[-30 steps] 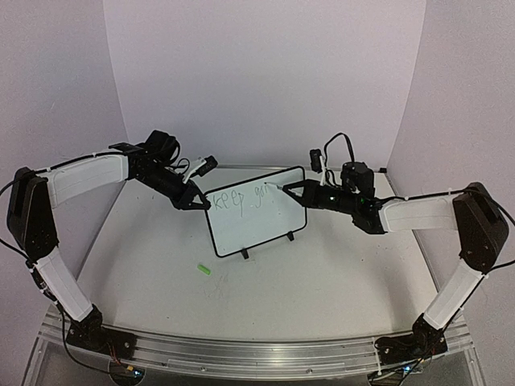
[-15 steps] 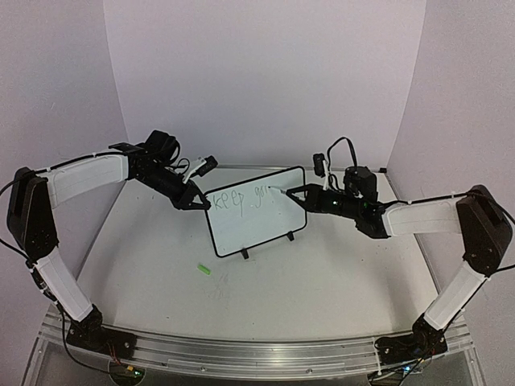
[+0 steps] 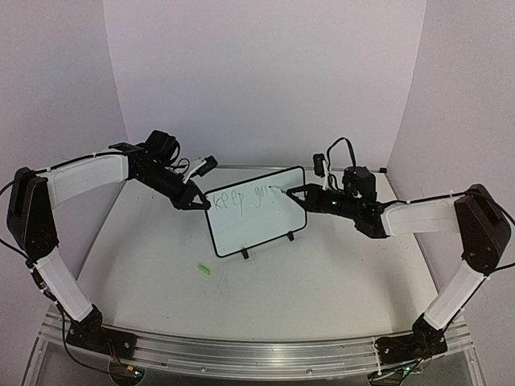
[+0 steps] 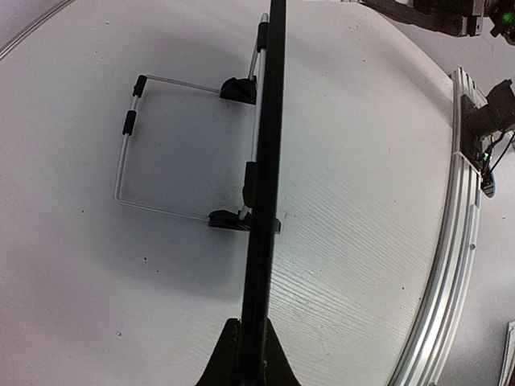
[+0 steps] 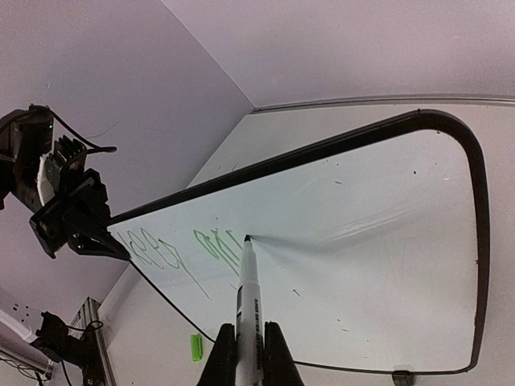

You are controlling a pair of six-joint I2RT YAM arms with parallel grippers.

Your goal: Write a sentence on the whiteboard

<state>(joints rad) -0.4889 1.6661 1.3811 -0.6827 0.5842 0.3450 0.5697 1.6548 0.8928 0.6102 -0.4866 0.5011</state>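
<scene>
The whiteboard [image 3: 257, 221] stands tilted on its black feet at the table's middle, with green writing [image 3: 238, 199] along its top reading about "keep goi". My left gripper [image 3: 195, 203] is shut on the board's left edge; in the left wrist view the black frame [image 4: 265, 161] runs up edge-on from between the jaws. My right gripper [image 3: 299, 193] is shut on a white marker [image 5: 246, 301], its tip touching the board just right of the writing [image 5: 217, 244]. The board [image 5: 362, 265] fills the right wrist view.
A green marker cap [image 3: 204, 270] lies on the table in front of the board's left corner, also in the right wrist view [image 5: 195, 346]. The board's wire stand [image 4: 129, 161] rests on the table behind it. A metal rail [image 3: 241, 350] edges the near side.
The right gripper has moved the marker a little right along the top line, adding a stroke after "go". The left arm and the board have stayed still.
</scene>
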